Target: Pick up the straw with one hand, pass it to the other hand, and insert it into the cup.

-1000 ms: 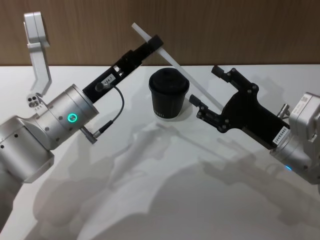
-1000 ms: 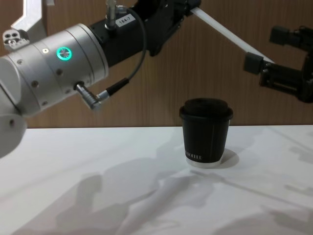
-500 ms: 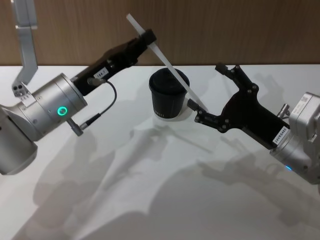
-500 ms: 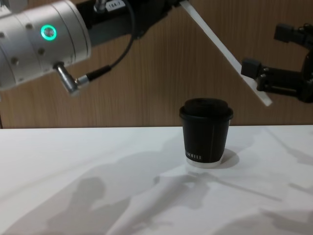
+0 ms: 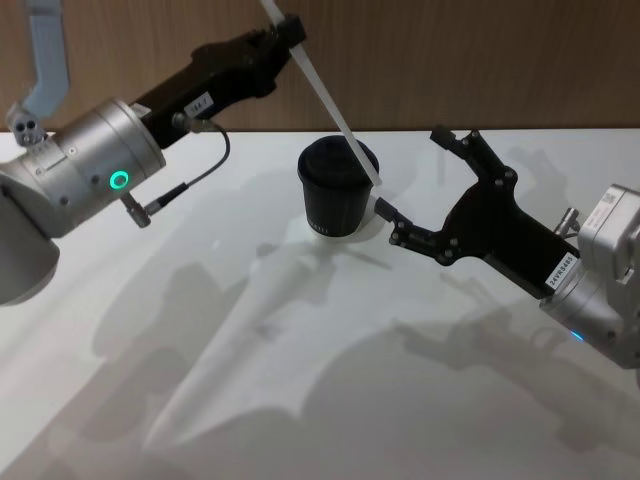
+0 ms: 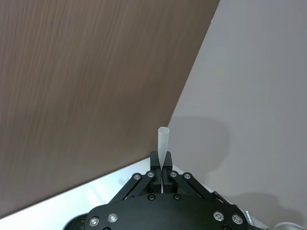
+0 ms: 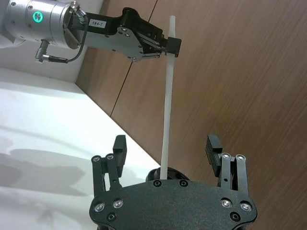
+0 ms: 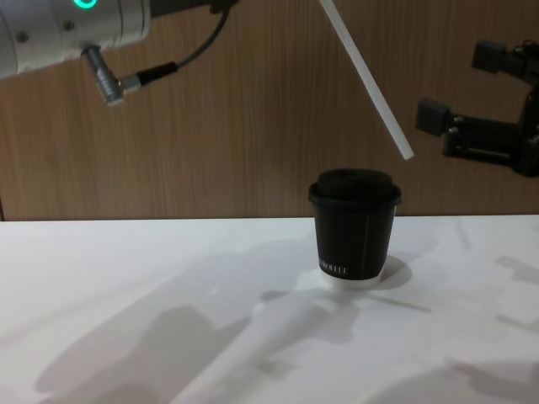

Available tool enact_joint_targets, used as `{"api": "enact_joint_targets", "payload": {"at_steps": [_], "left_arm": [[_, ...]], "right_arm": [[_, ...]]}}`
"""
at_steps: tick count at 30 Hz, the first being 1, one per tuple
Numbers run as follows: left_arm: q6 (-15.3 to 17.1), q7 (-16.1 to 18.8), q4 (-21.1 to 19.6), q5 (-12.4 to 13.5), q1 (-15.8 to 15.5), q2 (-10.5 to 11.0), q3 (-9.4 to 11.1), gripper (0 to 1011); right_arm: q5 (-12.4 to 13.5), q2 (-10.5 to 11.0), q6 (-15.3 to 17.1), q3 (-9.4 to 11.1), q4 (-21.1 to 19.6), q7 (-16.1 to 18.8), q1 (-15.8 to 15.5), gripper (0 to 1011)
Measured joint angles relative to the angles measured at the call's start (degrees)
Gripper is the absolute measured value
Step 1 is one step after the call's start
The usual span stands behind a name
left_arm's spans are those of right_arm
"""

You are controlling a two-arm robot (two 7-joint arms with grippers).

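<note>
Up and back goes my left gripper [image 5: 288,28] since a second ago, and the straw [image 5: 325,100] has swung steeper with it, its lower tip drawn out from between the fingers of my right gripper [image 5: 415,172]. My left gripper is clenched on the straw near its upper end; in the left wrist view the two black fingers [image 6: 162,163] pinch the thin white tube, with only a short stub standing past them.

The straw is smooth, straight and round, and slants down to the right from the grip. In the chest view its free tip [image 8: 408,155] hangs in the air above and slightly right of the cup [image 8: 354,231], clear of the lid.

The cup is matte black paper with a domed lid, small white lettering and a white bottom edge. It stands upright on the white table [image 5: 300,380], near the table's back edge, where the wood-grain wall [image 5: 450,60] rises.

My right gripper, blocky and all black, is spread wide with nothing in it, just right of the cup. The table in front of the cup lies bare, crossed only by soft shadows.
</note>
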Motion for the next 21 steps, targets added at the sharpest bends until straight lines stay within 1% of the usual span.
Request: {"api": "enact_joint_targets", "payload": {"at_steps": [3,6,7,10,13,17,21], "left_arm": [[-0.3,0.7,0.0,1.0,-0.7,0.1,0.4,18],[-0.8,1.7,0.0,2.7,-1.7,0.4,1.0,18],[-0.8,1.7,0.0,2.7,-1.7,0.4,1.0,18],[-1.2,2.5,0.1,4.0,-2.5,0.5,1.5,18],[-2.0,3.4,0.3,5.8,-3.2,0.6,2.1,18],[-2.6,4.1,0.5,7.5,-3.8,0.6,2.6,18],[-3.6,5.1,0.9,10.2,-4.7,0.6,3.4,18]], "right_arm": [[0.0,0.0,0.0,0.0,0.0,0.0,0.0,1001],[0.0,0.0,0.0,0.0,0.0,0.0,0.0,1001],[0.0,0.0,0.0,0.0,0.0,0.0,0.0,1001],[0.0,0.0,0.0,0.0,0.0,0.0,0.0,1001],[0.0,0.0,0.0,0.0,0.0,0.0,0.0,1001],[0.0,0.0,0.0,0.0,0.0,0.0,0.0,1001],[0.0,0.0,0.0,0.0,0.0,0.0,0.0,1001]]}}
